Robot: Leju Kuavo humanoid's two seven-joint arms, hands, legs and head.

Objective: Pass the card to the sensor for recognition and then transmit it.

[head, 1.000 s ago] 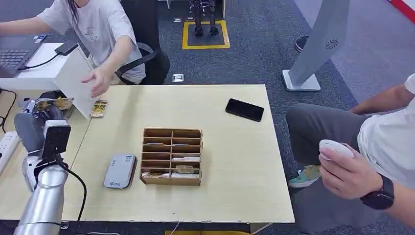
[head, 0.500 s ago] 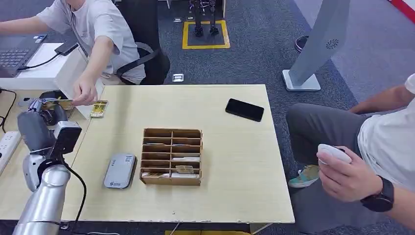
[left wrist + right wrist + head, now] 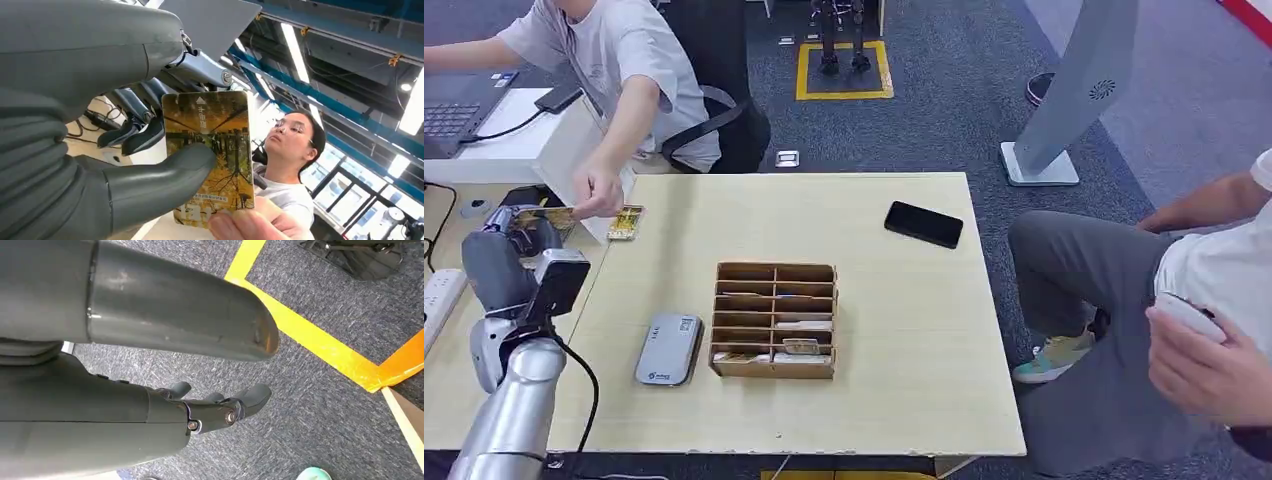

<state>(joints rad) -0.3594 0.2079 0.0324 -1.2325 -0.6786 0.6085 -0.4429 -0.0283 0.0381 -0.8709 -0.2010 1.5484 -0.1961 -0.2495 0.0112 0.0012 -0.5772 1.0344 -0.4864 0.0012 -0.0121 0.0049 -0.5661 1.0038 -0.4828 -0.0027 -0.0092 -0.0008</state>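
Observation:
My left hand (image 3: 506, 246) is raised over the table's left edge and holds a yellow picture card (image 3: 544, 213). In the left wrist view the thumb (image 3: 159, 174) presses the card (image 3: 210, 145) against the dark fingers behind it. A seated person's hand (image 3: 600, 194) pinches the card's far end, and their fingertips (image 3: 241, 226) show on its edge. The grey card sensor (image 3: 669, 348) lies flat on the table, left of the wooden card box (image 3: 775, 320). My right hand (image 3: 220, 407) hangs above the carpet with its fingers loosely apart and holds nothing.
A second yellow card (image 3: 627, 222) lies near the table's back left corner. A black phone (image 3: 924, 224) lies at the back right. Another person (image 3: 1214, 330) sits close to the table's right side. A white power strip (image 3: 438, 295) lies at the far left.
The seated person's hand came down from above the table onto the card in my left hand. My left hand shifted slightly right. The person on the right drew their hand back toward their body.

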